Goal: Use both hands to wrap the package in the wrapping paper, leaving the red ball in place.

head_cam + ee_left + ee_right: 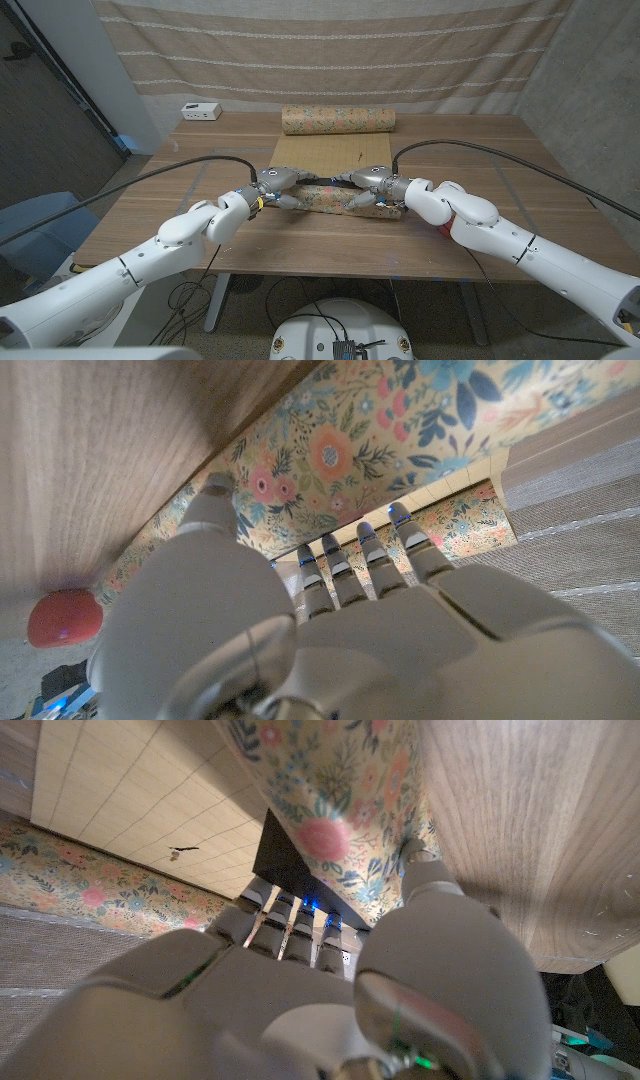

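Where the wooden table (pixel 150 205) carries the unrolled sheet of floral wrapping paper (pixel 318 197) with its pale gridded underside up, both hands meeting over the sheet's near edge at the middle. Left hand (pixel 277 185), grey and silver, curled over a raised fold of that paper, thumb (pixel 214 502) pressed against the flowered face and the other fingers (pixel 345 565) hooked over the fold's edge onto the gridded side: pinching the paper. Right hand (pixel 368 183) mirroring it from the other side, thumb (pixel 428 875) on the flowered face, fingers (pixel 285 925) tucked under the lifted flap, gripping it likewise. Between those fingers and the flap, a dark flat box, the package (pixel 284 862), lying on the gridded side and partly covered by the fold. Farther back on the sheet, the remaining roll of the same floral paper (pixel 338 120), lying crosswise. Near the far left corner of the table, a small white box (pixel 201 111). A small red ball (pixel 64 617) visible in the left wrist view beyond the table edge; placing uncertain.
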Action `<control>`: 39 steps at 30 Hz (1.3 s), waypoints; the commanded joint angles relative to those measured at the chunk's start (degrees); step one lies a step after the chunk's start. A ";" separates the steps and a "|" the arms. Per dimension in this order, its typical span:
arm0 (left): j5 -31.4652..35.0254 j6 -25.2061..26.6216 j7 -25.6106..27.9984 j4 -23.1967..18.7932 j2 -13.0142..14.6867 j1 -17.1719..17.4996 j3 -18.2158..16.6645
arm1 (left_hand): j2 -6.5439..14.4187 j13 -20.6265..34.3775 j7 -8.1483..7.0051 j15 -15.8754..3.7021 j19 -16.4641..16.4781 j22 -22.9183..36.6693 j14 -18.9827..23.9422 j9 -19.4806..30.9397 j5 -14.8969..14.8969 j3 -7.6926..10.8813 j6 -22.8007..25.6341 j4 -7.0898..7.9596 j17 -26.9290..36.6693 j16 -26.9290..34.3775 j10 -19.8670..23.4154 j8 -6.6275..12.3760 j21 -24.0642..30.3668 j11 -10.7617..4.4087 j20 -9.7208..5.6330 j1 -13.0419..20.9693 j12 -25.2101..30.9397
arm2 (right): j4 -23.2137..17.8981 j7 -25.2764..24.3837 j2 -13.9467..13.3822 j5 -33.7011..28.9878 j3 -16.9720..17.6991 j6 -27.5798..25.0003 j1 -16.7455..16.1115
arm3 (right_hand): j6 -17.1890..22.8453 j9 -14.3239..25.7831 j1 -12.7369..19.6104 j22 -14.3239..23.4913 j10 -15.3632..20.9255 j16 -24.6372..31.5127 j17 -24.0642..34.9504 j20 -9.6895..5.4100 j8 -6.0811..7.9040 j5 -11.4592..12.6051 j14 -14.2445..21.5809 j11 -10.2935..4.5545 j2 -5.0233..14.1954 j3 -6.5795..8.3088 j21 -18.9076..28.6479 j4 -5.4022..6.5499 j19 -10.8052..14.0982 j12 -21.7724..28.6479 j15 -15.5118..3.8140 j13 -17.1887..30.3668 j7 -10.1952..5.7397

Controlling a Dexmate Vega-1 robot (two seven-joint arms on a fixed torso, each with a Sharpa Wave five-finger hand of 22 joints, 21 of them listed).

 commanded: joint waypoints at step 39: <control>6.03 1.09 1.57 2.32 -1.78 -1.14 2.49 | 6.63 1.32 3.82 -6.40 7.43 1.82 7.84 0.80 -2.33 -0.11 6.44 -1.36 0.46 1.14 3.44 -0.31 3.58 1.86 -0.81 12.08 -0.99 | 5.67 -7.39 -2.42 0.61 -0.19 7.72 -0.83 | 14.97 0.29 14.30 0.81 13.22 9.70 6.66 0.73 0.64 0.76 16.10 -2.63 1.68 -6.00 1.34 0.02 6.65 1.24 -9.57 1.07 -5.36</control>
